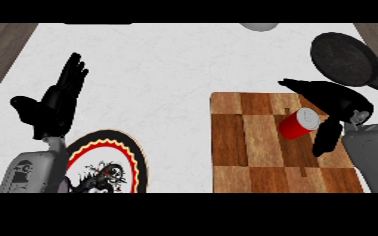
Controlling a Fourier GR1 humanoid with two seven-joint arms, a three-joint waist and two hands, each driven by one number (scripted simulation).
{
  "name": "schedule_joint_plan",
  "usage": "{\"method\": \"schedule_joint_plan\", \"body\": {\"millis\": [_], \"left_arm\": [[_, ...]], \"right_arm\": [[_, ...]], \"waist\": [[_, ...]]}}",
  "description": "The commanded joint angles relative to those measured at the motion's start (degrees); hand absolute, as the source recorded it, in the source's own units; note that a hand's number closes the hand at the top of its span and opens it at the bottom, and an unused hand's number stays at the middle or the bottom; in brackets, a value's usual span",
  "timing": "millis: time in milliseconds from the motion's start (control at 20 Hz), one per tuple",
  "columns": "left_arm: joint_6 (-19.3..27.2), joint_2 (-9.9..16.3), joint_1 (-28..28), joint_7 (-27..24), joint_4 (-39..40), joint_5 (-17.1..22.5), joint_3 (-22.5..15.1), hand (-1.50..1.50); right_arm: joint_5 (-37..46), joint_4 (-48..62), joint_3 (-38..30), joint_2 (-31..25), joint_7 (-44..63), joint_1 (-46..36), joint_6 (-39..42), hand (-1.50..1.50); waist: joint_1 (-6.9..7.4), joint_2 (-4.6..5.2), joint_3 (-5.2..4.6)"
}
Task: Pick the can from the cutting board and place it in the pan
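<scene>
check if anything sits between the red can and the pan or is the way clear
Nothing visible stands between them. The red can stands upright on the cutting board, with the right hand spread around it. The pan sits just beyond the board's far right corner; only the hand itself lies along that path.

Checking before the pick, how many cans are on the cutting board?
1: a red can standing upright near the cutting board's right edge, within the right hand.
</scene>
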Motion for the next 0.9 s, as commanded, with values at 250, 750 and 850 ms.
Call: {"method": "schedule_joint_plan", "body": {"millis": [250,750,850], "left_arm": [[0.08,-1.55,-1.49,-1.89,3.8,-1.2,1.04,0.0],[-0.75,-2.21,0.46,-1.91,2.38,-2.32,0.69,0.0],[-1.63,0.68,-3.76,1.8,1.97,-0.89,2.44,0.0]], "right_arm": [[4.44,4.25,-0.03,0.32,-8.08,1.14,1.72,1.5],[10.15,6.93,0.28,0.8,-18.66,1.07,-2.3,1.5],[11.33,13.14,-0.78,14.32,0.54,-5.97,-5.38,1.5]], "waist": [[-0.19,0.02,0.01],[-0.14,0.01,0.01],[0.54,0.23,-0.02]]}}
